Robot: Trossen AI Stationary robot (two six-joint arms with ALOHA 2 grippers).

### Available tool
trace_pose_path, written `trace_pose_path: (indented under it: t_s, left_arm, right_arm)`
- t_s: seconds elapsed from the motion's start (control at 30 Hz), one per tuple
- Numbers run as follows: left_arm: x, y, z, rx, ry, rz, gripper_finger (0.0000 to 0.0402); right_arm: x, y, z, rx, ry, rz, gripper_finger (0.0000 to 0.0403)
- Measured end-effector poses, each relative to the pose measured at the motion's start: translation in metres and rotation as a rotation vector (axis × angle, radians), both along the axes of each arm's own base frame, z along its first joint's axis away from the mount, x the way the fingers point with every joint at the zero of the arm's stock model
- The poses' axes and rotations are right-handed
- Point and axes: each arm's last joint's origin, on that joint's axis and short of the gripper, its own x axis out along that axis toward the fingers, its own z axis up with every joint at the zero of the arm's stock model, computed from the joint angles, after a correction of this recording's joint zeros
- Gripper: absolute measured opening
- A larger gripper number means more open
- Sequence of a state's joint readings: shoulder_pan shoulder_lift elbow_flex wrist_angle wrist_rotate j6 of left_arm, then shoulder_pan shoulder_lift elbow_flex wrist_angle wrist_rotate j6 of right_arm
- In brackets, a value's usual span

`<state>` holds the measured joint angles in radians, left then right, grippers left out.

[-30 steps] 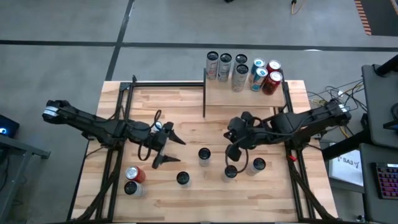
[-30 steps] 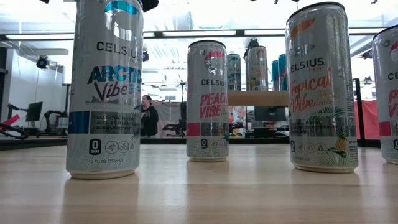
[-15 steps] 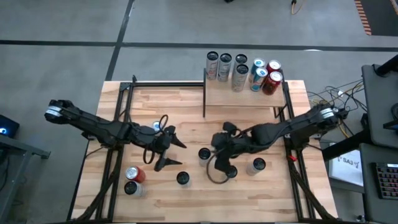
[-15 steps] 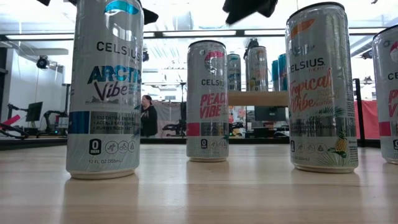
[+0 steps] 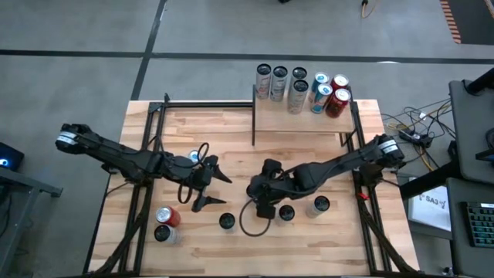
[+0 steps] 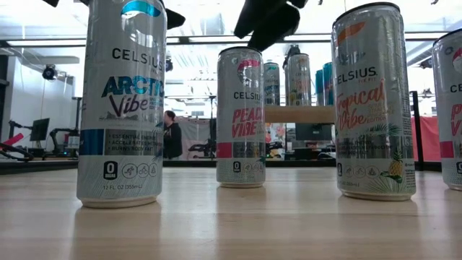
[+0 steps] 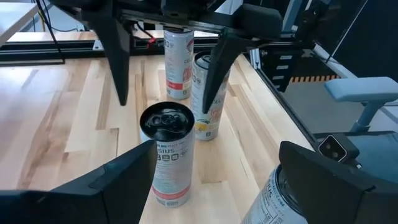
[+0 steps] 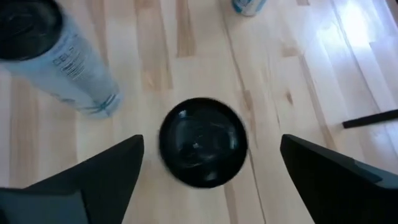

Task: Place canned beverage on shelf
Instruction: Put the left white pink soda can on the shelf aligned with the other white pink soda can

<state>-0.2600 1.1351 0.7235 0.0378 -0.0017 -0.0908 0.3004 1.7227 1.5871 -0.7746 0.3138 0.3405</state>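
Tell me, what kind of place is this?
Probably a robotics lab or workshop: two dark robot arms work over a light plank-wood table on a black metal frame, slim drink cans crowd a small wooden shelf.

A black-topped can [image 8: 203,140] is standing on the plank tabletop [image 8: 186,56], seen from straight above, and the right gripper [image 8: 208,163] is hanging over it, one dark finger showing on each side, apart. A pale blue can [image 8: 59,57] is standing beside it, and another can [image 8: 248,5] is sitting farther off
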Motion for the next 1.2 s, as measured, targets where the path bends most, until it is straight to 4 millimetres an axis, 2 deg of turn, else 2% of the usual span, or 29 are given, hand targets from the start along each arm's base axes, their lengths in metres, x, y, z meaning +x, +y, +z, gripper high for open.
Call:
trace_pose_path:
  t_s: [0.27,0.43,0.67,0.8,1.0,1.2]
  left_arm:
    - [0.003,0.0,0.003,0.06,-0.062,0.0,0.0323]
    - [0.004,0.0,0.005,0.093,-0.088,-0.013,0.0323]
    - [0.004,0.0,0.005,0.126,-0.099,-0.025,0.0323]
    - [0.002,0.0,0.007,0.153,-0.115,-0.033,0.0323]
    - [-0.006,0.005,0.021,0.248,-0.121,0.029,0.0323]
    - [-0.015,0.009,0.038,0.361,-0.173,0.033,0.0323]
  right_arm:
    - [0.002,-0.001,-0.006,0.031,0.009,-0.052,0.037]
    - [0.011,0.001,-0.024,0.023,0.048,-0.065,0.037]
    - [0.021,-0.01,-0.043,0.034,0.091,-0.135,0.0366]
    - [0.021,-0.013,-0.042,0.041,0.084,-0.157,0.0334]
    - [0.019,-0.013,-0.036,0.062,0.069,-0.175,0.0245]
    - [0.018,-0.014,-0.033,0.07,0.063,-0.187,0.0243]
